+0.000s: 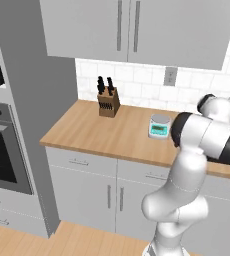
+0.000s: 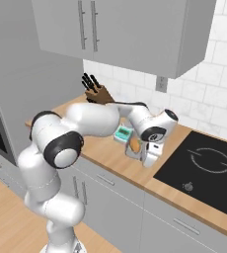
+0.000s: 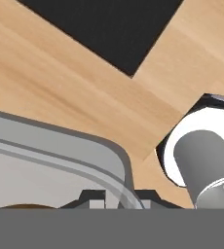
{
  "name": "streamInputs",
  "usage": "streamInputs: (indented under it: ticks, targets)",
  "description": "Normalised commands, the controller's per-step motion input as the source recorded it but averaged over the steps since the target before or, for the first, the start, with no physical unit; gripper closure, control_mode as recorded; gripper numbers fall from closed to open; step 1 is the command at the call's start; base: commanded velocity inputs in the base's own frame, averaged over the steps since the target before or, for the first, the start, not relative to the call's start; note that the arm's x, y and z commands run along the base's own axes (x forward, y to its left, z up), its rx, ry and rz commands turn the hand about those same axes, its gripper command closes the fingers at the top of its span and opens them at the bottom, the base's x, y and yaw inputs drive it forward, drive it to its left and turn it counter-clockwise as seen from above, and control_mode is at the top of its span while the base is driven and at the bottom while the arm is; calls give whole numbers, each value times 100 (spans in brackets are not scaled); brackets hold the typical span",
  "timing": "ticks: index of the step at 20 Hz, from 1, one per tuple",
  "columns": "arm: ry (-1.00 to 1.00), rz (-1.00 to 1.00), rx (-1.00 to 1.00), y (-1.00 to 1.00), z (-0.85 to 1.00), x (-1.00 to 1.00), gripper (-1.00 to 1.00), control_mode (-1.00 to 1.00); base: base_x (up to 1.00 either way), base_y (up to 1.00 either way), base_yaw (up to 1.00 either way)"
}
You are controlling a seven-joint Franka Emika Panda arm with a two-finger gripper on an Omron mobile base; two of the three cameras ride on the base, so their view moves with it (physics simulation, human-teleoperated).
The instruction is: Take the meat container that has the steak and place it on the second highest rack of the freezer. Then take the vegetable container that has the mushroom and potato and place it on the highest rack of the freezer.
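Note:
The vegetable container, a clear grey tray, stands on the wooden counter between a scale and the cooktop. An orange-brown potato lies in it, and its top edge shows as a brown sliver in the hand view. My gripper points down at the tray's near corner, shut on the rim, with one fingertip inside the wall and the other outside. From the right base view the hand sits right beside the tray. The mushroom is hidden. The meat container, the steak and the freezer are out of view.
A small teal scale stands just behind the tray, and a knife block farther back by the wall. The black cooktop lies right of the hand. Wall cabinets hang overhead. An oven sits in the tall grey column at left.

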Motion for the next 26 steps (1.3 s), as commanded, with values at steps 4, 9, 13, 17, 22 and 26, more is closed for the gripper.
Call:
streamInputs:
  ticks: [4, 9, 13, 17, 22, 26]
  targets:
    - [-10, 51, 2, 9, 100, -42, 100, -100, 0, 0, 0]
    - [-8, 52, 0, 35, 92, -27, 100, -100, 0, 0, 0]
    - [-5, 44, -3, 70, 54, -29, 100, -100, 0, 0, 0]
    - [-16, 45, 0, 69, 52, -42, 100, -100, 0, 0, 0]
    - [-27, 47, -8, 64, 53, -47, 100, -100, 0, 0, 0]
    - [-33, 31, -15, 61, 33, -49, 100, -100, 0, 0, 0]
